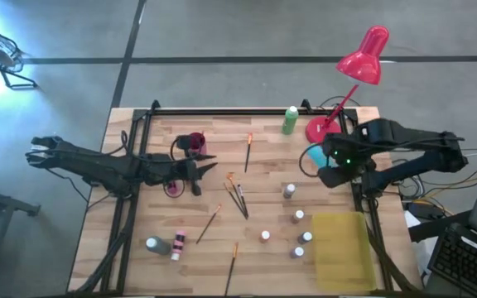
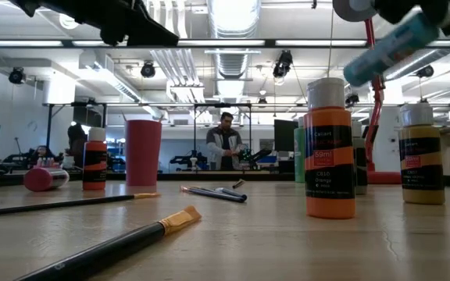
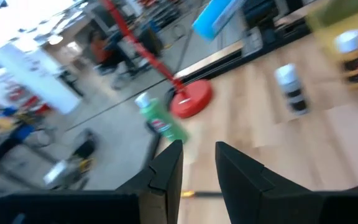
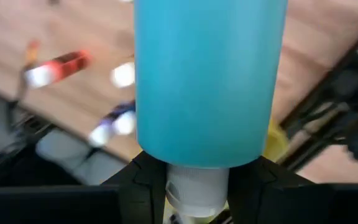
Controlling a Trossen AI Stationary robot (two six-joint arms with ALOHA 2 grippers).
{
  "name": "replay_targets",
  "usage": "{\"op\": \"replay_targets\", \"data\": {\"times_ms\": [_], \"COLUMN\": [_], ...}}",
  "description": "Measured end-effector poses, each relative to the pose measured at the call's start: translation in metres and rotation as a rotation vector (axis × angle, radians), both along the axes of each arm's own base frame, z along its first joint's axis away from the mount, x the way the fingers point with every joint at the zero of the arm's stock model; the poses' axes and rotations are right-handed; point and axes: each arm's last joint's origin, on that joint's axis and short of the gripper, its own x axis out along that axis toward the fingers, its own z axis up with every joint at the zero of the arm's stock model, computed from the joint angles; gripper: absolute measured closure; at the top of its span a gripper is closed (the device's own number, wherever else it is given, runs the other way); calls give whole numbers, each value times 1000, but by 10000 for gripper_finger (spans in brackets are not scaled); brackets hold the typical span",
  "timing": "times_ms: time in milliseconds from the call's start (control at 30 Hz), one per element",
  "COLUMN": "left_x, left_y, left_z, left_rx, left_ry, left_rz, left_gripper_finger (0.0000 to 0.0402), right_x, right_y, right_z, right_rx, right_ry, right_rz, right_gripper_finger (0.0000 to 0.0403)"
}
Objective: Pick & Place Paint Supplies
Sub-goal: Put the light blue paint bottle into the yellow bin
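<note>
Blue bottle point(image 1: 315, 157) lifted, small bottles point(image 1: 298, 217) standing

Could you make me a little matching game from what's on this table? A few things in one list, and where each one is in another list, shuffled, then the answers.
Things:
1. blue bottle
2. green bottle
3. yellow tray
4. maroon cup

Places or states:
A. standing at the far edge of the table, next to the red lamp's base
B. lying flat at the near right corner of the table
C. held up off the table in the right gripper
D. standing near the left gripper, on the left half of the table

Pairs: 1-C, 2-A, 3-B, 4-D
</note>
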Motion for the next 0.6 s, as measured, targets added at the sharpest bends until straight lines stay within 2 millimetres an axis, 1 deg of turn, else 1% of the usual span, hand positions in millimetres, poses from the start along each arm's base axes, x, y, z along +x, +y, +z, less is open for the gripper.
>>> {"op": "replay_targets", "data": {"times_ms": [100,200,333,433,600], "left_x": [-1,-1,-1,-1,0], "left_y": [2,2,2,2,2], "left_z": [0,0,0,1,2], "left_rx": [12,17,34,39,54], "left_ry": [-2,0,7,7,-1], "left_rz": [58,60,58,60,58], "left_gripper_finger": [300,300,300,300,300], "right_x": [8,17,32,42,48], "right_y": [2,4,10,19,35], "right_z": [13,18,17,15,18], "right_rx": [78,173,302,393,488], "right_ry": [-40,-51,-24,3,55], "right_rz": [16,54,100,146,165], "right_gripper_finger": [292,292,292,292,292]}}
